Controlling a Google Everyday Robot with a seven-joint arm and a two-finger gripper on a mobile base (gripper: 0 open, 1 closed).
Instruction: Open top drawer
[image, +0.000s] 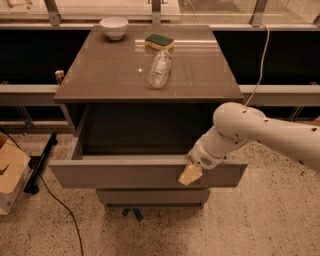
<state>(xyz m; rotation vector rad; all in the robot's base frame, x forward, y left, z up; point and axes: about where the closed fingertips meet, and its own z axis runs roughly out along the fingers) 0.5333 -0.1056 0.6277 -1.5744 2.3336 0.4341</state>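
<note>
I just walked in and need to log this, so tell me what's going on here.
A white robot arm has its end effector at the top edge of the wide grey-brown top drawer, toward the right end of the front panel. The drawer is pulled well out of the grey-brown cabinet. On the cabinet top sit a white bowl, a green and yellow sponge and a clear plastic bottle lying on its side.

Warm, dim light falls from above. The table (110, 75) carries pale glare streaks near its far edge, right of centre. Below its front edge, the inside of the top drawer (125, 172) lies in deep shadow. The gripper (190, 174), at the drawer front beneath the table's front right corner, is evenly lit.
</note>
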